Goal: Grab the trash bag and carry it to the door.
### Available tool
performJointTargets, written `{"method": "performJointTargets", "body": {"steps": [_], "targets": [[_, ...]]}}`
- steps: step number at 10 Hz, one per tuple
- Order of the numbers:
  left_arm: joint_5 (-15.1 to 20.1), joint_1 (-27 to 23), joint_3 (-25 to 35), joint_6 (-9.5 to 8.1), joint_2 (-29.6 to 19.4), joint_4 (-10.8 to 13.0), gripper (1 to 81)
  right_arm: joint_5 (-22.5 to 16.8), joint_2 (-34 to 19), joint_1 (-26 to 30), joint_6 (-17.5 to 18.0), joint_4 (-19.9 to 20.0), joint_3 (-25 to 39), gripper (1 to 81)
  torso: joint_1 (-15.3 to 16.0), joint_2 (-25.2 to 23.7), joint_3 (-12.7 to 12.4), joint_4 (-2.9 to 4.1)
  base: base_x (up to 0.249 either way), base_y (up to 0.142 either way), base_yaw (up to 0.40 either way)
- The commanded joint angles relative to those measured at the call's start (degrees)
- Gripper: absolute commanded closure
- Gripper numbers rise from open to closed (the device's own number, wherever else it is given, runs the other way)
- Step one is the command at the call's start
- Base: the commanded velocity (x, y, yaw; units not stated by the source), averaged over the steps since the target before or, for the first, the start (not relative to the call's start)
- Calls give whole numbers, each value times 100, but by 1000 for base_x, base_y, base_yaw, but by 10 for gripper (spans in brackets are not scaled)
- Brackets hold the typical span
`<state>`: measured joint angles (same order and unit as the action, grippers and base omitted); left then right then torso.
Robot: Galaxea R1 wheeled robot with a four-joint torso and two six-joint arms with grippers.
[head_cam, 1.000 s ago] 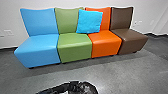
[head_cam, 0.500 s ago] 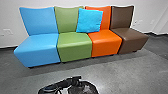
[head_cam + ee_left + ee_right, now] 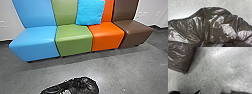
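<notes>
Black glossy plastic marks out the trash bag (image 3: pixel 218 26), a creased, bulging heap that, as far as can be told, lies on the concrete floor (image 3: pixel 130 70), in front of the green chair (image 3: pixel 73 37) and the orange chair (image 3: pixel 106 38), near the floor's edge closest to the robot. In the head view the whole row, from the light-blue chair (image 3: pixel 35 42) to the brown chair (image 3: pixel 133 30) and the turquoise cushion (image 3: pixel 90 12), sits higher than half a second ago, and the backrests are now cut off at the top. That is the camera dipping, not the furniture shifting, and it suggests the robot is bending down towards the bag. The black left arm (image 3: pixel 56 88) reaches in beside it. Whether the left gripper (image 3: pixel 212 44), close over the plastic, is open, closed or already gripping cannot be told; the state of the right gripper (image 3: pixel 215 92), above floor with a corner of the bag nearby, is just as uncertain. The task therefore looks to be at the pick-up stage, with the carry still ahead. Thin film may slip or tear, so a generous gathered fold seems the safer hold.
</notes>
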<state>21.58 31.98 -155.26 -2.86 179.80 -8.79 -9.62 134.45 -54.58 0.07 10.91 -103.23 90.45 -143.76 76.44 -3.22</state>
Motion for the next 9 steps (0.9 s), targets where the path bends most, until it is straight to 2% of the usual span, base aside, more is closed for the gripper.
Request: {"method": "performJointTargets", "body": {"steps": [1, 2, 3, 6, 7, 8, 9], "targets": [[338, -680, 31, 22, 83, -53, 10, -321, -250, 451, 1, 113, 41, 10, 0, 0, -5, -2, 0, 0, 0], [296, -662, 31, 22, 83, -36, 10, -321, -223, 443, 1, 113, 15, 10, 0, 0, 46, -2, 0, 0, 0], [233, -627, 31, 23, 83, -26, 10, -321, -188, 425, 1, 113, -29, 10, 2, 0, 440, -2, 0, 0, 0], [224, -565, 31, 23, 65, -26, 10, -321, -153, 434, 1, 113, -47, 10, 2, 0, 762, -2, 0, 0, 0], [224, -547, 31, 23, 56, -26, 10, -321, -144, 443, 1, 113, -56, 10, 2, 0, 389, -2, 0, 0, 0], [215, -512, 31, 23, 48, -26, 10, -321, -144, 443, 1, 113, -56, 10, 2, 0, 555, -2, 0, 0, 0], [215, -486, 31, 23, 30, -26, 10, -321, -144, 443, 1, 113, -56, 10, 2, 2, 612, 0, 0, 0, 0]]}}
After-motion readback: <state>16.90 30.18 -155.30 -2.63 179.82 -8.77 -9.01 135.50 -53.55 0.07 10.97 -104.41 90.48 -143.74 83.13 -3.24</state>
